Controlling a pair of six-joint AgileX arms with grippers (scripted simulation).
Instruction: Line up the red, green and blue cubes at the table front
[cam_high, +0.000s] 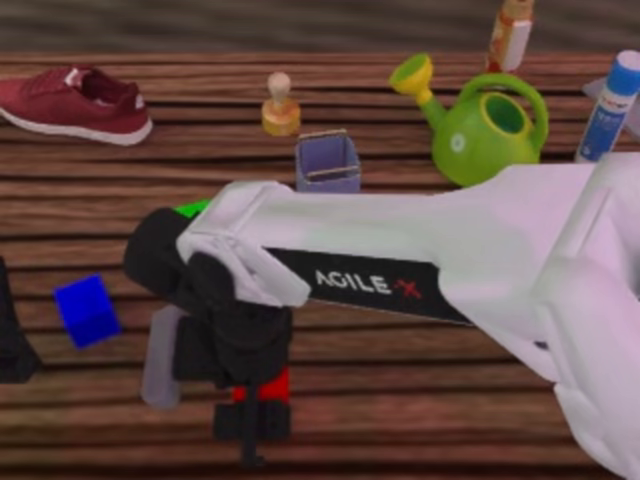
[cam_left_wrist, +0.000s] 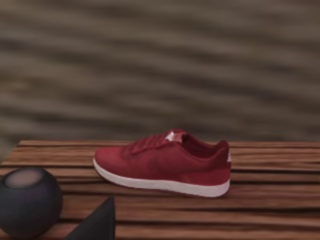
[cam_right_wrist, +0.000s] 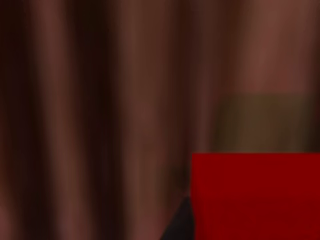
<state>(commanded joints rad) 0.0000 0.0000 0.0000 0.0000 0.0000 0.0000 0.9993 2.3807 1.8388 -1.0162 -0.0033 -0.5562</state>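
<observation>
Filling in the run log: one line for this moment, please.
right end effector: at red cube, table front | blue cube: left | green cube: mostly hidden | left arm: parked

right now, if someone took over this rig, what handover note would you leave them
Right gripper: reached across to the table front, left of centre, down at the red cube; only a sliver of red shows between the fingers, so grip unconfirmed.
Left gripper: parked at the table's left edge, idle.
Blue cube: loose on the left, behind the front row.
Green cube: mostly hidden under the right arm, mid table.
Done: red is at or near the front.
Left: confirm red's placement, then bring green and blue into line beside it.
</observation>
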